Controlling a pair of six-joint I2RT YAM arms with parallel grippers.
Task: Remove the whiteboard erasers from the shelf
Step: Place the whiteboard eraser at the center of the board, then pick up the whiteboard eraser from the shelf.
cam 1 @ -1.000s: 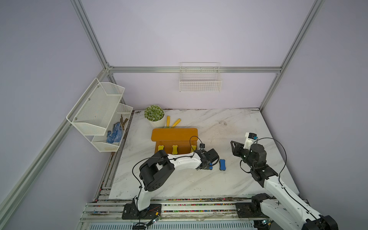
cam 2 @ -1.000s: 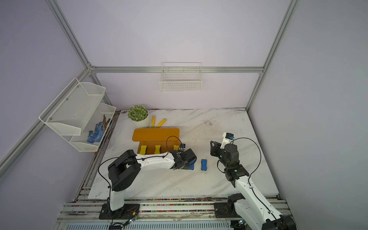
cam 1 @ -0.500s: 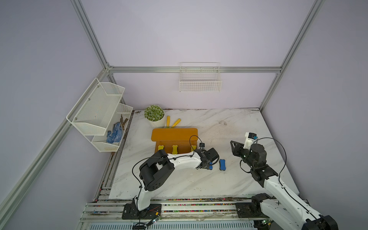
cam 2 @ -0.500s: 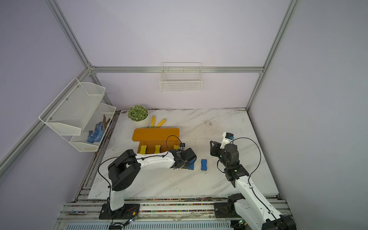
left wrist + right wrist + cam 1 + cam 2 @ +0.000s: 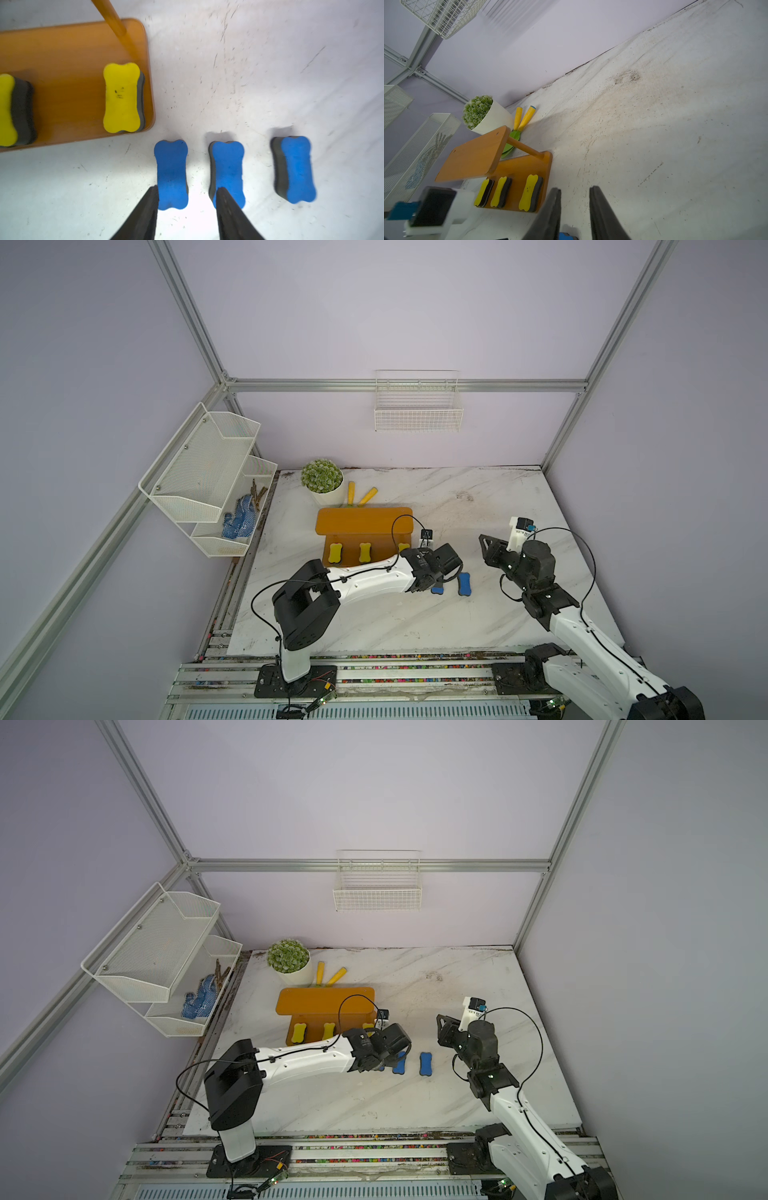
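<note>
- In both top views the shelf [image 5: 363,519] stands just below the middle of the frame on the marble table [image 5: 478,626]. Three yellow erasers [image 5: 365,552] sit in a row on its lower tier, and the left arm [image 5: 365,578] half hides the rightmost one.
- Right of the shelf's lower corner, the blue erasers [image 5: 425,1064] lie on the table, off the shelf. The left pincer [image 5: 390,1058] hangs low over them and covers part of the row.
- The right pincer [image 5: 484,547] is held up in the right half of the frame, well apart from every eraser.
- A potted plant [image 5: 322,477] and two yellow tool handles [image 5: 351,492] lie just above the shelf. A mesh rack [image 5: 199,472] hangs at the left and a wire basket [image 5: 417,414] at upper centre.
- Left wrist view: three blue erasers [image 5: 227,172] lie side by side on the table, apart from one another, blue faces up.
- The left pincer [image 5: 187,187] is open, its gap wider than an eraser. One of its fingers [image 5: 145,212] is just beside the flank of the eraser nearest the shelf, and the other stands in front of the middle one. Nothing is clamped.
- One of the yellow erasers [image 5: 121,97] sits by the corner of the lower tier [image 5: 62,62].
- Right wrist view: the right pincer [image 5: 575,188] is part open and holds nothing. It hangs over bare table [image 5: 654,135].
- Beside it the shelf [image 5: 473,153] carries all three yellow erasers [image 5: 528,192] on its lower tier.
</note>
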